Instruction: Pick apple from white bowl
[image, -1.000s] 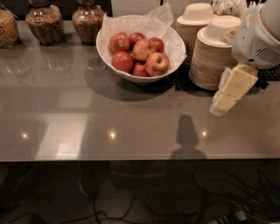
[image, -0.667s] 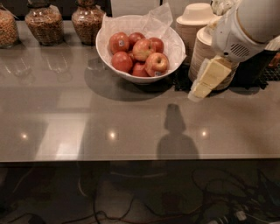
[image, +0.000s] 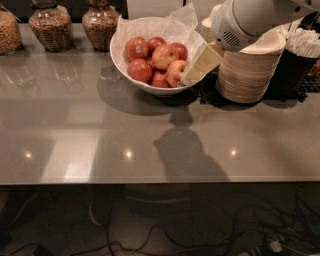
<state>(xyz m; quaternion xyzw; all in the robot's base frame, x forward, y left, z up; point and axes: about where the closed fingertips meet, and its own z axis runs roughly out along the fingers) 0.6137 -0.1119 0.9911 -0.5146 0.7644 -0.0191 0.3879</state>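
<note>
Since the earlier frame I have swung the gripper (image: 192, 75) left to the bowl (image: 145, 88) rim, beside the apple (image: 175, 70). Apple lies unlifted in the bowl; grip state I cannot tell.

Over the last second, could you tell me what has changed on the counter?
The arm's cream-coloured gripper swung left in view, from beside the stacked tan disposable bowls to the right rim of the large glossy white bowl, ending beside the yellow-streaked red apple. No apple has left the bowl. Bowl, apples and glass jars stayed put.
</note>
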